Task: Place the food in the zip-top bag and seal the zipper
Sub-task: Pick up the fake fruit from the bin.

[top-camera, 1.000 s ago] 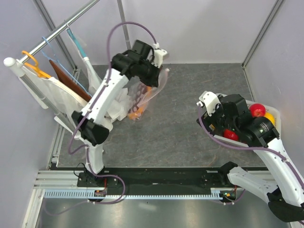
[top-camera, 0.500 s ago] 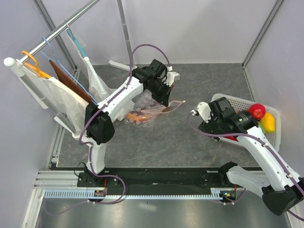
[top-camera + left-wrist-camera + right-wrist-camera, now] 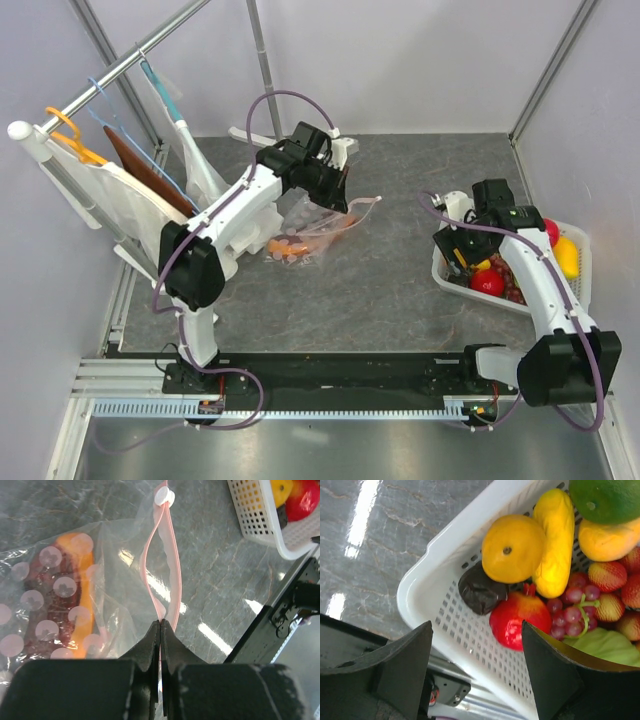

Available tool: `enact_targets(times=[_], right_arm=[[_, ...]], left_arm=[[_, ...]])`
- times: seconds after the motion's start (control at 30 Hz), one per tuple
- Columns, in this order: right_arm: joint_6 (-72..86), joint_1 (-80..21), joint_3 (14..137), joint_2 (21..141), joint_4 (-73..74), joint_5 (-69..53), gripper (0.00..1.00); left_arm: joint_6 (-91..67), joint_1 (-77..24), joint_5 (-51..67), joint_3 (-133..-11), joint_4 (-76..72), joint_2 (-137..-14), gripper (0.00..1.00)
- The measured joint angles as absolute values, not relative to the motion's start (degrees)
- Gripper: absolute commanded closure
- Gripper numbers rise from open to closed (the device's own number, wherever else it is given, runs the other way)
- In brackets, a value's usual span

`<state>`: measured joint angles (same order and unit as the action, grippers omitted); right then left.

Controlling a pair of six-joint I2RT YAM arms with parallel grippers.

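The zip-top bag [image 3: 305,230] lies on the grey table with a long orange piece [image 3: 82,587] inside it. Its pink-red zipper [image 3: 172,565] is gaping, and the white slider tab [image 3: 164,496] sits at the far end. My left gripper [image 3: 335,197] is shut on the near end of the zipper [image 3: 160,623]. My right gripper [image 3: 468,243] is open and empty above the white basket [image 3: 427,582]. The basket holds more food: a red apple [image 3: 520,620], an orange piece [image 3: 513,548], yellow corn [image 3: 555,540] and a green cabbage [image 3: 605,497].
A rack with hangers and white cloth [image 3: 100,190] stands along the left side. The basket [image 3: 445,272] sits at the right by the wall. A white foot [image 3: 245,135] of a pole lies at the back.
My left gripper brought the bag down from mid-air and laid it on the table. My right arm came down lower over the basket.
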<state>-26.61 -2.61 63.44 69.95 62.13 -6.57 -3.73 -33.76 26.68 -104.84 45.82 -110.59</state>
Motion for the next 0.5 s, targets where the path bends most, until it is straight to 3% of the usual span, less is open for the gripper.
enact_targets(times=[0.5], right_arm=[[-30.28, -0.40, 59.20, 78.39, 49.84, -4.78, 0.21]], left_arm=[[-6.42, -31.70, 25.63, -99.85, 39.62, -106.89, 0.98]])
